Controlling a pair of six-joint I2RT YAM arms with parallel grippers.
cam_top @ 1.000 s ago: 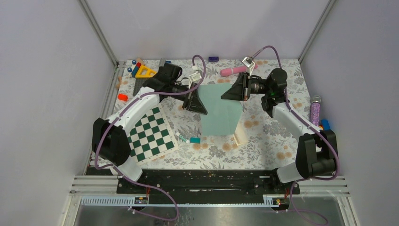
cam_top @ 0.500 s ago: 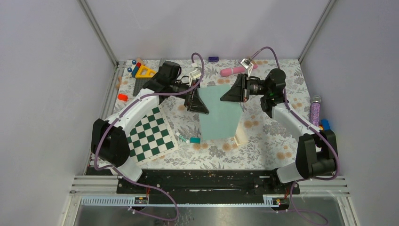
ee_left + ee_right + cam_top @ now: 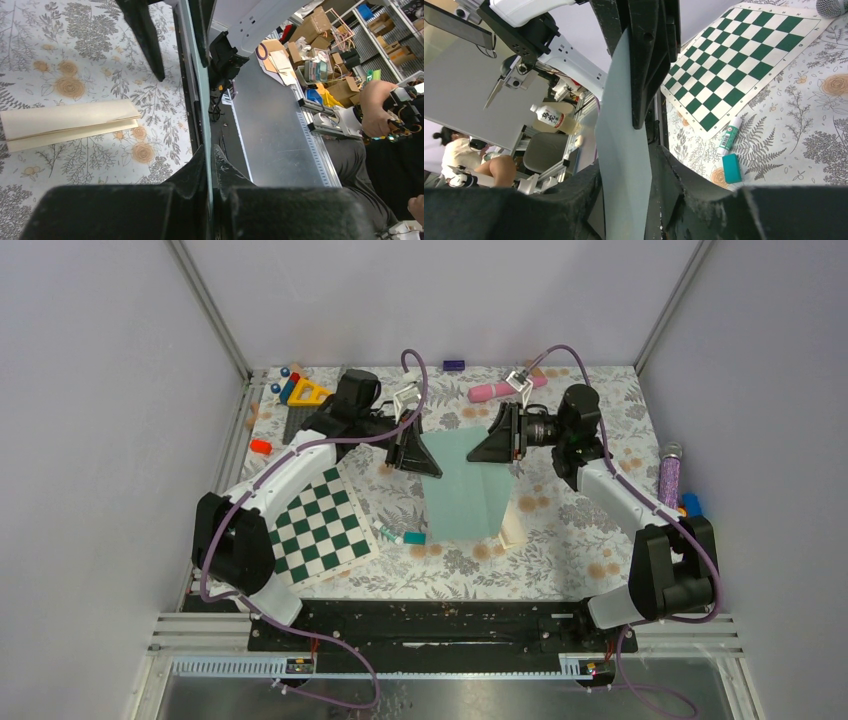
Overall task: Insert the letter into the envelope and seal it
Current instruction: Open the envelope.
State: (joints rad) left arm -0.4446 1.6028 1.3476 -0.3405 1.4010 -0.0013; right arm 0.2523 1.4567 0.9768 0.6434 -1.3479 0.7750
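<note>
Where the two arms meet over the middle of the bench [image 3: 580, 540], the letter [image 3: 465, 490], a teal-grey paper rectangle, is held off the flowered surface by its far end. Whether its near edge rests on the bench cannot be told.

- Left fingers [image 3: 150, 210]: closed tight on the letter's left edge, which the wrist view shows edge-on as a thin line running between them.
- Right fingers [image 3: 674, 180]: parted, with the letter's right side passing between them. Whether they press on it cannot be told.
- Envelope [image 3: 512, 523]: cream paper with a flap, lying flat on the bench just beside the letter's near right corner, the letter outside it.
- Glue stick [image 3: 385, 533] and small teal block [image 3: 414, 538]: side by side on the bench, just left of the letter's near edge.
- Green-and-white checkerboard [image 3: 320, 525]: flat on the bench, left of these.
- Pink cylinder [image 3: 495, 390]: far side, beyond the right fingers.
- Yellow triangle [image 3: 310, 392] with small coloured pieces: far left corner.
- Purple glittery tube [image 3: 668, 475]: at the right edge, well apart from the letter.
</note>
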